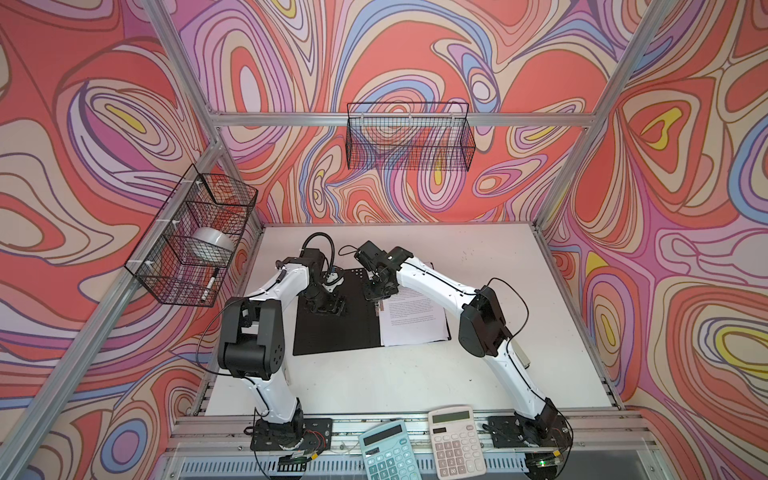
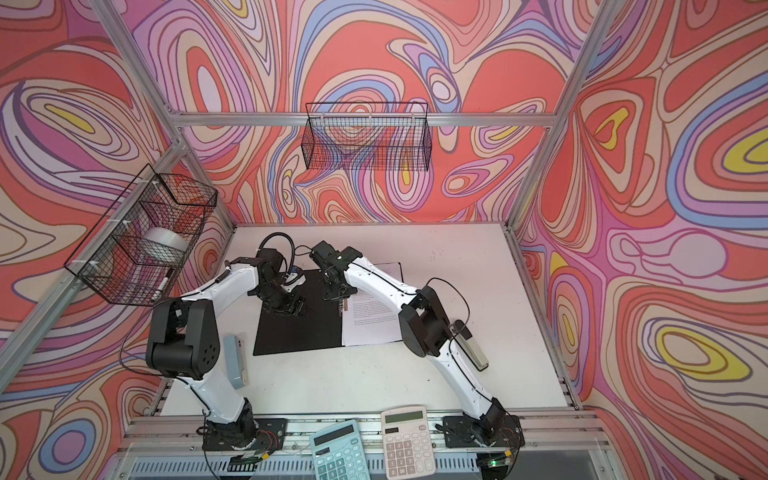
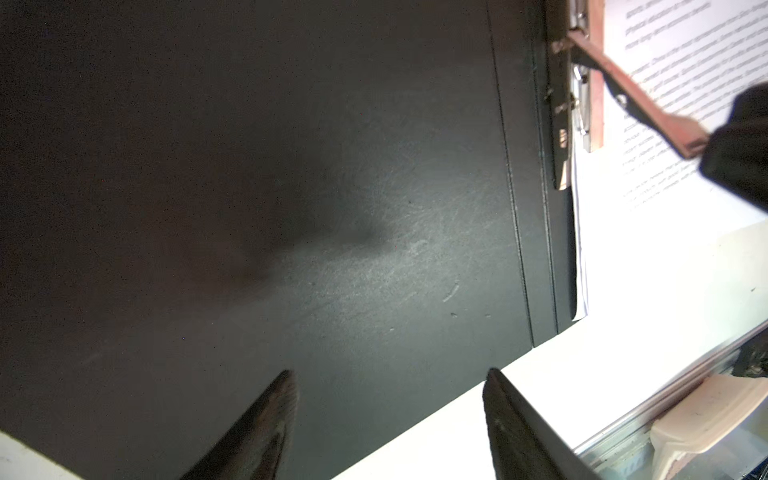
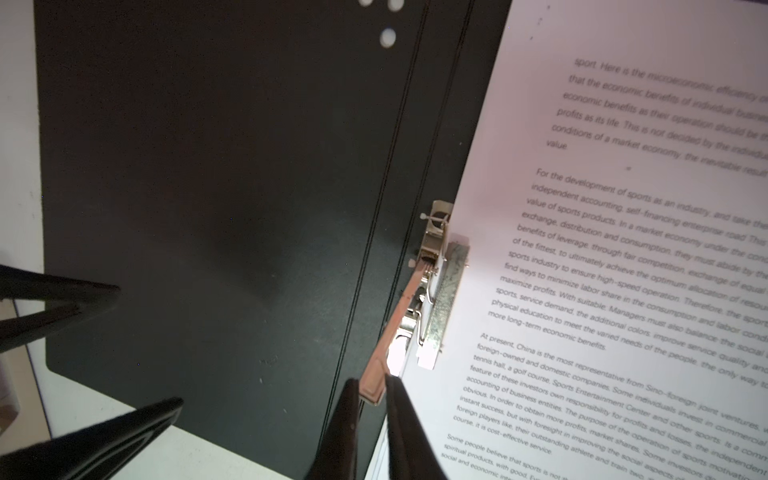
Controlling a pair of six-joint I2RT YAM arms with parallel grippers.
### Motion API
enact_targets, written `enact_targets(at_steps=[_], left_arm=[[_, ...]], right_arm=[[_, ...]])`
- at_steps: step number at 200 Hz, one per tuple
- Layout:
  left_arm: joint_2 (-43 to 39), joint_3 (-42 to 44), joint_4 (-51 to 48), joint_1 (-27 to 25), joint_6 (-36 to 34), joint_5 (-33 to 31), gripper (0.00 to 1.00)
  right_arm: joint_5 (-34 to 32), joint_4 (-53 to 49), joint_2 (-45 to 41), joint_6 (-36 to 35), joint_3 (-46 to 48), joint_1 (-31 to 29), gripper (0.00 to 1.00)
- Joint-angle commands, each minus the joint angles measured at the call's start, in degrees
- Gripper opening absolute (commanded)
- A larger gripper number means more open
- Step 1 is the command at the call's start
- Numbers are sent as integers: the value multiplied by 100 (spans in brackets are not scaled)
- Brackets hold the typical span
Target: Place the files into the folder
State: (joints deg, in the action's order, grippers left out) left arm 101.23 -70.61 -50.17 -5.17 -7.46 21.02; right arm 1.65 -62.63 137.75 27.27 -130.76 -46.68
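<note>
1. Black, matte and scuffed, one folder lies open flat on the white table. One sheaf of printed white files rests on its right half.
2. My right pincer is slightly open at the single coppery clip lever.
3. My left pincer gapes wide over the folder's left half, holding nothing.

Folder lies open flat. My left gripper sits low over its black cover, jaws apart. The clip lever sticks up at the spine, at my right gripper's slightly open jaws, so no crossing there. My right arm overhangs the files. Table is bare behind the folder, and the front strip is free up to the teal calculator and white calculator.
</note>
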Motion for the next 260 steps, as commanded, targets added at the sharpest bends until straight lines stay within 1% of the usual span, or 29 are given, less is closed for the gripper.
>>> enact_targets(at_steps=[1,161,182,260], left_arm=[[99,-111,-55,51,-57,78,71],[393,-278,-85,69,25,152,70],[462,-295,-94,73,172,-57,70],[548,-314,-108,113,211,-59,70]], right_arm=[[-94,-118,142,-105,-142,-17,15],[118,-206,203,-275,63,73,12],[133,-221,187,-303,136,82,12],[152,-282,232,-371,244,80,11]])
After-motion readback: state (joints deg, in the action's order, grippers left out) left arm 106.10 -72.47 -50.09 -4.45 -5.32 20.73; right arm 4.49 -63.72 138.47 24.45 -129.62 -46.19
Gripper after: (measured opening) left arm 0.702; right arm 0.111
